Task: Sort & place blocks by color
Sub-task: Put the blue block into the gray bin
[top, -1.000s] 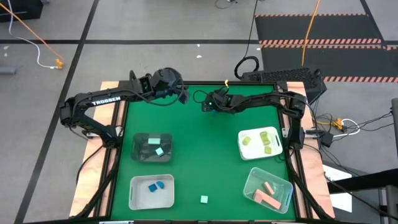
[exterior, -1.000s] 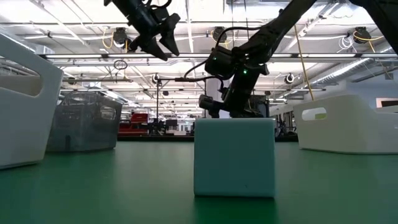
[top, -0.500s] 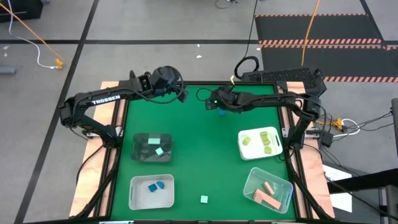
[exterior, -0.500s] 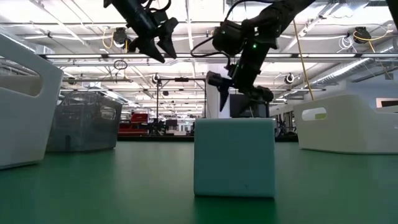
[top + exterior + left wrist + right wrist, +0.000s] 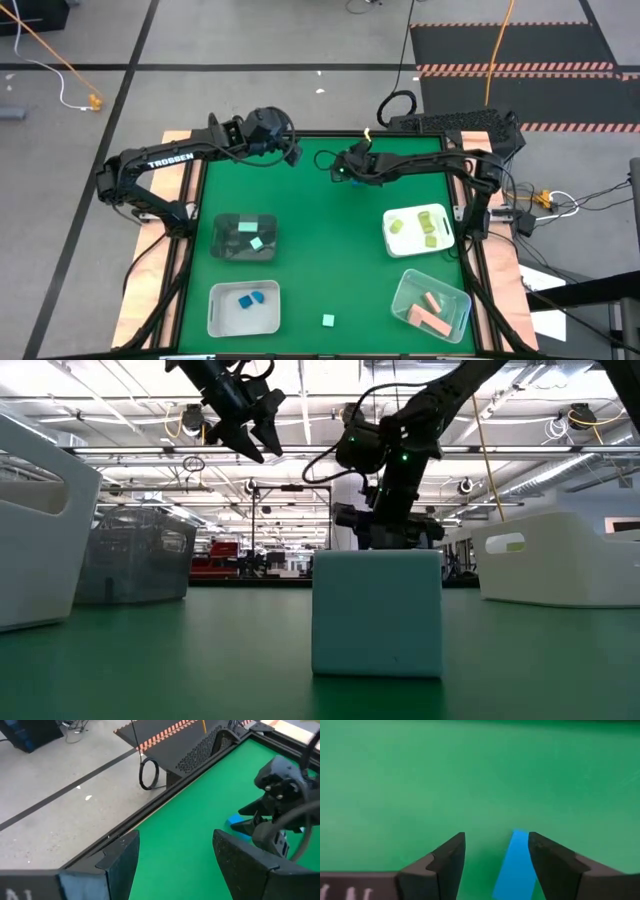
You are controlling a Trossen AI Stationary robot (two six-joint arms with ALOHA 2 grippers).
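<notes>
At the far middle of the green table (image 5: 330, 230), the right end effector (image 5: 496, 857) is lowered over a blue block (image 5: 516, 865), a flat bar whose long axis runs between the two dark fingers, leaning slightly off their line and lying close against one finger with a gap to the other; the fingers stand apart on either side of it and no firm clamp on it shows. From above, this end effector (image 5: 345, 170) covers the block. The left end effector (image 5: 290, 152) hangs above the far left part of the table, its fingers apart and holding nothing; the white word "TROSSEN" (image 5: 170, 159) reads along its arm. The other blocks are spread out: two mint pieces in the dark tray (image 5: 222, 225), two blue ones in the white tray (image 5: 215, 315) at front left, yellow-green ones in the white tray (image 5: 388, 240) at right, salmon bars in the clear tray (image 5: 405, 290) at front right, and one mint cube (image 5: 328, 320) alone on the table's near edge, square-on to the low camera.
</notes>
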